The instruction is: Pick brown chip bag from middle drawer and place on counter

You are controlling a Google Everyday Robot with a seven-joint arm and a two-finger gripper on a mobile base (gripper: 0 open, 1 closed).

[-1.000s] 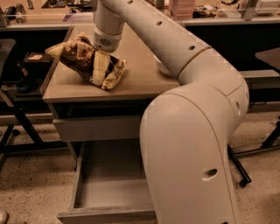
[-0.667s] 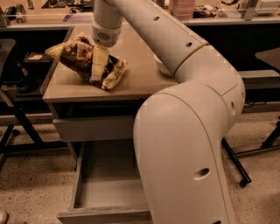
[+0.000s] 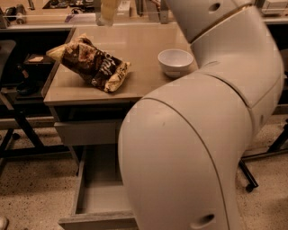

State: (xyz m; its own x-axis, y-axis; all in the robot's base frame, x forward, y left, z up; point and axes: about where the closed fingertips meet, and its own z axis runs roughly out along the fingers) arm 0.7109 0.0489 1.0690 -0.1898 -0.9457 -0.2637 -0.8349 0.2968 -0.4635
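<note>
Brown chip bag [image 3: 92, 63] lying on the counter [image 3: 144, 45], with the gripper [image 3: 109, 11] high above and apart from it.
Nearest, the robot's bulky pale arm [image 3: 193, 157] fills the right side. Low beside it the middle drawer [image 3: 96, 221] stands pulled open; its visible part holds no bag. Beyond, on the counter's left half, the bag lies slanted on its side, well apart from a white bowl [image 3: 175, 60]. It looks light, crinkly, soft and probably slippery; pinching a flat tan end would likely hold best. Farthest, the gripper hangs over the counter's back edge; whether it is spread or pressed together cannot be told.
</note>
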